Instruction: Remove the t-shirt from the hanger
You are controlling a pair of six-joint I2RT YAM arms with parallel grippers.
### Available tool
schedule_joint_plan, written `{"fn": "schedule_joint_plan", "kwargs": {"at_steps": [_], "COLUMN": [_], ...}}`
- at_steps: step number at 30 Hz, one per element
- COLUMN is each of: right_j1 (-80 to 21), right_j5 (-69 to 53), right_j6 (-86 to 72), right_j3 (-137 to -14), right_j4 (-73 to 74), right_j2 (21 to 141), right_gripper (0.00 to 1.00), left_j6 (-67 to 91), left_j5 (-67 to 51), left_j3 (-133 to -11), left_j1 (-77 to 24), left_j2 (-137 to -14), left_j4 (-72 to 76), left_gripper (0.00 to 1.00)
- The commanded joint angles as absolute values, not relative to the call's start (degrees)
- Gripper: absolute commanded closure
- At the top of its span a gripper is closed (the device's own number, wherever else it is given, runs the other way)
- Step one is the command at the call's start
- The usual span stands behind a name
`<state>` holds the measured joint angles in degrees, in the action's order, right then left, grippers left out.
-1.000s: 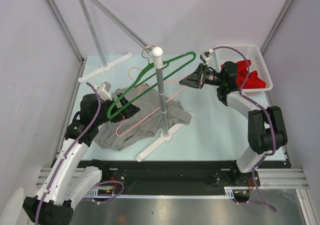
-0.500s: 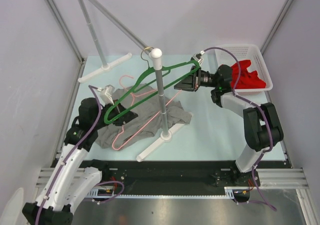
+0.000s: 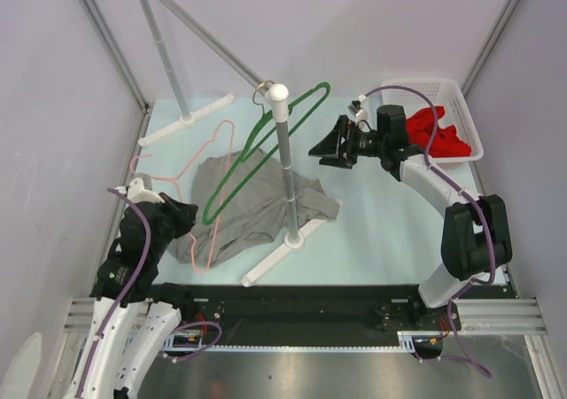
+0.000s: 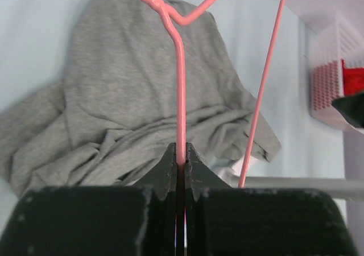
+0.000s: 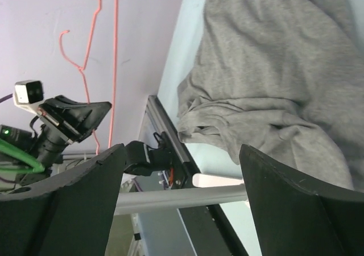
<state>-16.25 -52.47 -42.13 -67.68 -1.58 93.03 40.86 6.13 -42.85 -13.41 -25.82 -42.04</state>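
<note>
left claw pinches the stiff pink hanger; right claw gapes empty. the soft, light grey t-shirt lies crumpled on the counter, probably best pinched at a fold.

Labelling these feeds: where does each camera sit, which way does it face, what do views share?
Top external: above, behind the robot, looking down at the table; left arm, right arm show.
Left wrist: behind the left gripper, facing the grey t-shirt; its fingers pinch the pink hanger.
Right wrist: behind the right gripper, facing the left arm; open fingers show.
Shared: t-shirt, pink hanger.
</note>
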Motion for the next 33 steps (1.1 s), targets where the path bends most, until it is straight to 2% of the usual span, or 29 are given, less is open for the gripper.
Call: {"fn": "schedule_joint_plan", "kwargs": {"at_steps": [1, 7, 17, 29, 33], "right_j1": [-14.4, -12.7, -11.4, -11.2, -10.8], "right_j5": [-49.0, -47.6, -47.8, -48.3, -48.3], "right_j6": [-37.1, -35.5, -35.9, -36.6, -36.3], "right_j3": [-67.4, -65.8, -63.8, -63.4, -62.7], "right_j4": [5.1, 7.4, 7.7, 6.7, 6.8], "right_j2": [88.5, 83.6, 79.5, 78.9, 78.6], "right_gripper": [0.14, 0.13, 0.12, 0.12, 0.12], "left_j6": [36.7, 21.9, -6.7, -13.4, -13.9], "left_j5": [13.1, 7.2, 0.4, -18.7, -19.4], "left_j3": [-47.5, -62.6, -76.3, -90.0, -91.1], "left_j1": [-13.1, -13.1, -13.1, -14.6, -16.6], "left_j2": [-29.6, -40.3, -42.6, -54.8, -57.2], "left_j4": [-37.8, -33.0, -26.0, -32.3, -33.6], "left_gripper": [1.00, 1.00, 1.00, 1.00, 1.00]}}
